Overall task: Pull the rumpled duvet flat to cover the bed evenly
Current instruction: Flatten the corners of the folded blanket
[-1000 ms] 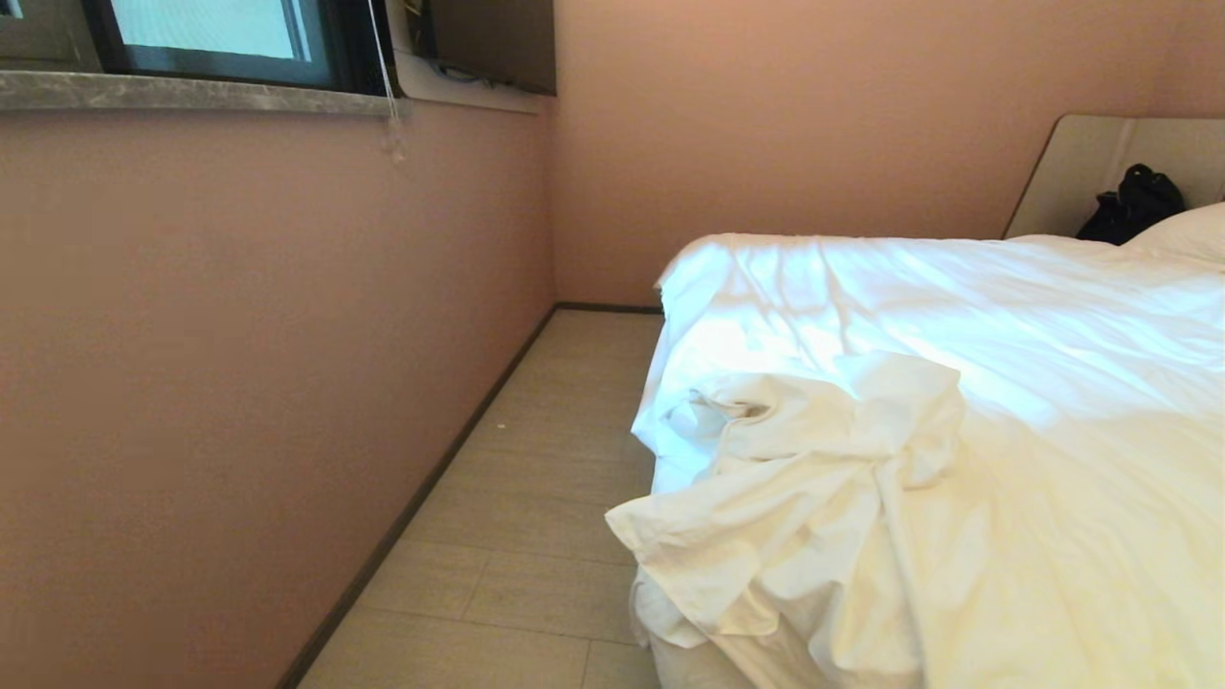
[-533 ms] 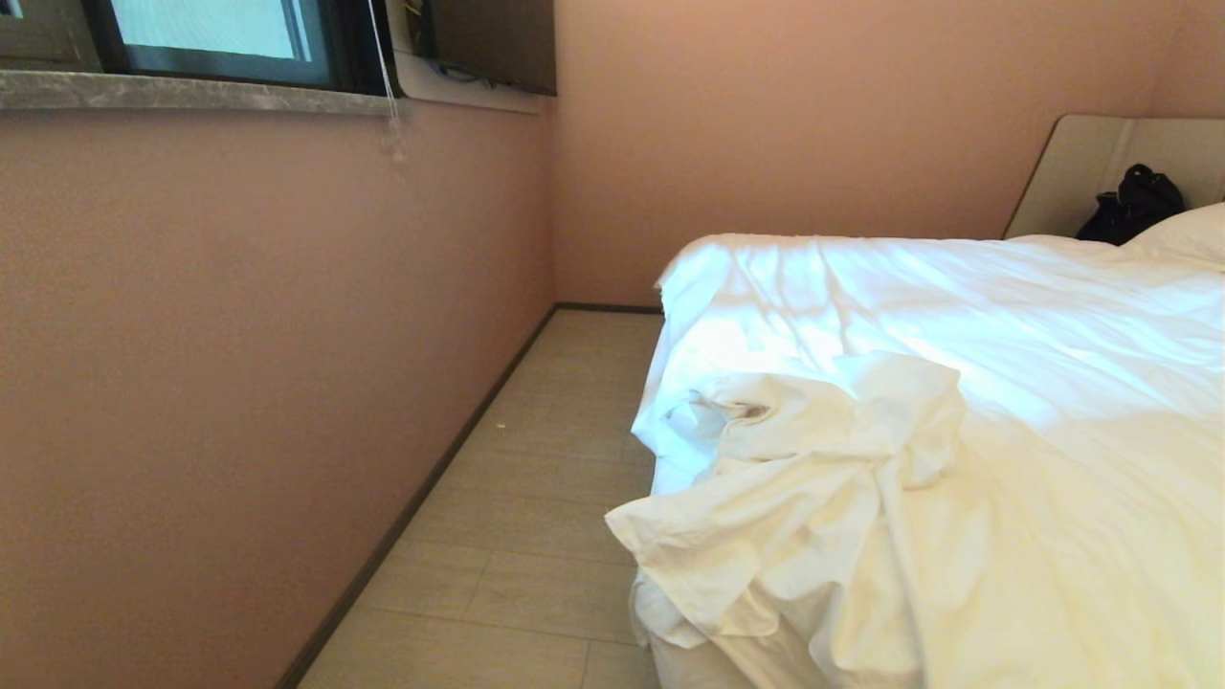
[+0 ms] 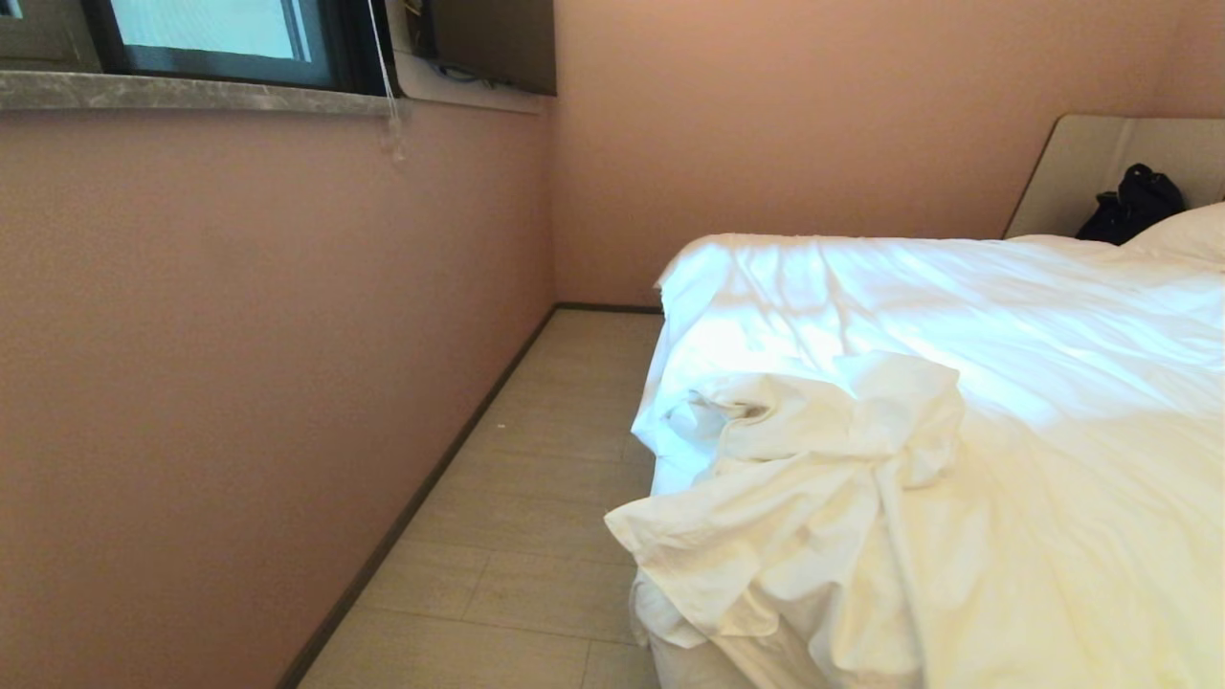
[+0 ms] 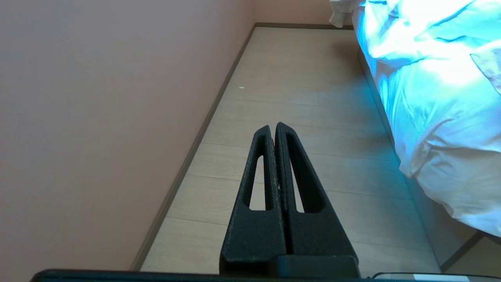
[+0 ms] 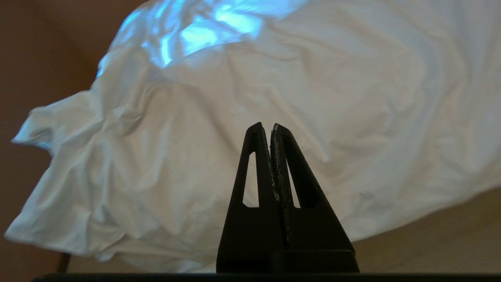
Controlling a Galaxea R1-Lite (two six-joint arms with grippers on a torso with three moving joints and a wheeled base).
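Right gripper (image 5: 271, 125) pressing fingers together, empty, facing rumpled duvet (image 5: 235, 117); contact unclear. Left gripper (image 4: 273, 126) likewise, hanging over floor (image 4: 305, 98). Bed (image 3: 689, 670) plainly in view.

Daylight is coming through a dark-framed window (image 3: 215, 38) above pink walls (image 3: 239, 335); pale floorboards (image 3: 536, 517) are running alongside.
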